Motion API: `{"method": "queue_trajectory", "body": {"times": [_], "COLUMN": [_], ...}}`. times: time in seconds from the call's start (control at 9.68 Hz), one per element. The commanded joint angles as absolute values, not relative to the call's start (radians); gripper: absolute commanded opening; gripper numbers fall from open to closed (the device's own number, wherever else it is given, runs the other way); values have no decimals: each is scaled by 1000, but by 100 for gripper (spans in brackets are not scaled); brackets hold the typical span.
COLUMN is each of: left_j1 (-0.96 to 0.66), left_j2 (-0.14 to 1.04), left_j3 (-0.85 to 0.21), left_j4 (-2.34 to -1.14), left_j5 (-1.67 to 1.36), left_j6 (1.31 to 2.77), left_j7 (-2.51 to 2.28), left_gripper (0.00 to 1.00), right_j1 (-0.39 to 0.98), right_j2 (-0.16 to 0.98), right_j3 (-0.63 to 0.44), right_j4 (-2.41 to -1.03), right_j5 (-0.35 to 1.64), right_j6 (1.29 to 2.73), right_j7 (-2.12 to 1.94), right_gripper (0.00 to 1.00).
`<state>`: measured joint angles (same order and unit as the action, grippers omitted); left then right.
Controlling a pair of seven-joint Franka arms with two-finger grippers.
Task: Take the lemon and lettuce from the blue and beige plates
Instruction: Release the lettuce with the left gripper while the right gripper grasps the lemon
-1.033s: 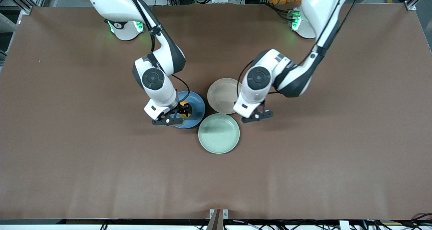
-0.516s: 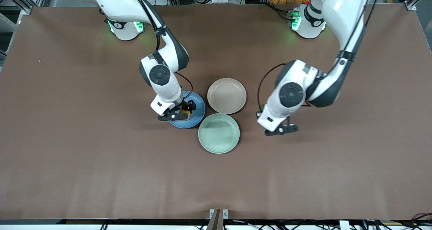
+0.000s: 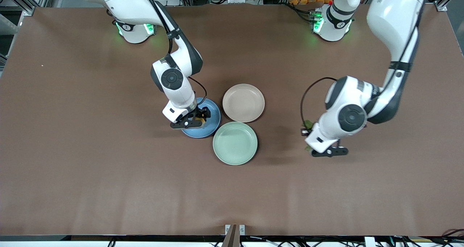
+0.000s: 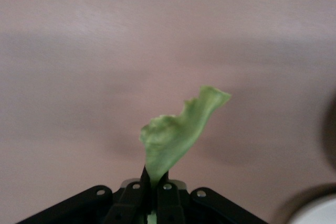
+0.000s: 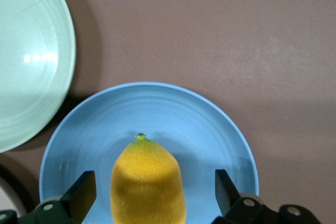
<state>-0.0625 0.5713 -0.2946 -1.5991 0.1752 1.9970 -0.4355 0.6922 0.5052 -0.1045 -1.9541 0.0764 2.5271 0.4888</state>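
I see the right gripper [image 3: 197, 119] down over the blue plate [image 3: 212, 125], centre-left of the front frame. Its jaws stand wide, one finger [image 5: 81, 195] on each side of the lemon [image 5: 148, 184], with gaps on both sides, so nothing gripped. The lemon sits on the blue plate, toward the wrist-camera edge of the right wrist frame; its stem tip points up the frame.

Left gripper [image 3: 307, 136] is at centre-right of the front frame, up over bare table [image 3: 108, 185] toward the left arm's end, well apart from the plates. Its jaws are clamped tight on the lettuce [image 4: 176, 132], pinched at its lower end at the bottom centre of the left wrist frame; the leaf sticks out past the fingertips and curls at its free tip. In the front frame only green slivers show beside the wrist.

Beige plate [image 3: 243, 103] at frame centre is bare. Green plate [image 3: 235, 143] is just below it, nearer the camera, also bare. Blue, beige and green plates sit clustered just beside each other.
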Motion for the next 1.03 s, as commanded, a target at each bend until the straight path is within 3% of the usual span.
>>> {"method": "queue_trajectory", "body": {"times": [0.0, 0.21, 0.31, 0.41, 0.93], "left_j1": [-19, -3, 1, 6, 34], "left_j2": [601, 614, 617, 623, 577], "left_j3": [-307, -307, -307, -307, -333], "left_j4": [-1592, -1592, -1592, -1594, -1655], "left_j5": [224, 221, 222, 224, 207], "left_j6": [1986, 1990, 1991, 1997, 1997], "left_j7": [-381, -365, -364, -370, -383], "left_gripper": [0, 0, 71, 100, 100], "right_j1": [722, 738, 741, 741, 749], "right_j2": [520, 549, 567, 575, 595], "right_j3": [-110, -110, -110, -110, -112], "right_j4": [-1971, -1971, -1971, -1971, -1971], "right_j5": [91, 91, 91, 91, 91], "right_j6": [2574, 2604, 2626, 2637, 2637], "right_j7": [505, 518, 525, 525, 523], "right_gripper": [100, 100, 100, 100, 100]}}
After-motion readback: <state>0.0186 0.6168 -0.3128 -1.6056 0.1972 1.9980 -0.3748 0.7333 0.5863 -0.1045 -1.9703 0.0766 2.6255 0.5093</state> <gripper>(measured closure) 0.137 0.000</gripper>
